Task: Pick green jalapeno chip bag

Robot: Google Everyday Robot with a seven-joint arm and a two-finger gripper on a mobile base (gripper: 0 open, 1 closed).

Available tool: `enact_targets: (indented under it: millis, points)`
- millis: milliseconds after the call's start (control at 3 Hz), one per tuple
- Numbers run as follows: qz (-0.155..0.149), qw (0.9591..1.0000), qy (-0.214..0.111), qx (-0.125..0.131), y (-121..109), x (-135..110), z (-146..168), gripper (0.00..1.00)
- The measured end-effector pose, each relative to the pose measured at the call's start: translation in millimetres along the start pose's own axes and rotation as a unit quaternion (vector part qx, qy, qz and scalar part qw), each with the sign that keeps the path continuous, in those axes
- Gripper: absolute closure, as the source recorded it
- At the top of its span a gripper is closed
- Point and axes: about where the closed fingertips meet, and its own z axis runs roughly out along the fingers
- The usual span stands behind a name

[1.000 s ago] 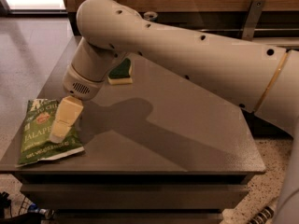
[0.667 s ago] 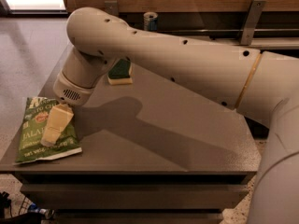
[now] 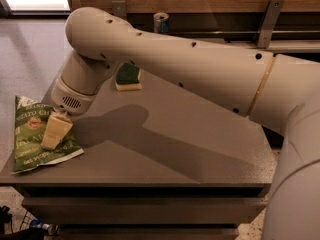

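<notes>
A green jalapeno chip bag, lying flat at the front left corner of the gray table, is being touched at its middle by the cream gripper, whose opening cannot be told.
</notes>
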Motion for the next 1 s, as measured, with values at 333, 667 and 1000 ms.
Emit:
enact_targets:
  millis: [333, 667, 1000]
  points:
    - [-0.001, 1.0, 0.001, -0.001, 1, 0, 1, 1.0]
    - [-0.003, 1.0, -0.003, -0.001, 0, 0, -2, 1.0]
    - [-0.015, 0.9997, -0.018, 0.0, -4, 1, -13, 1.0]
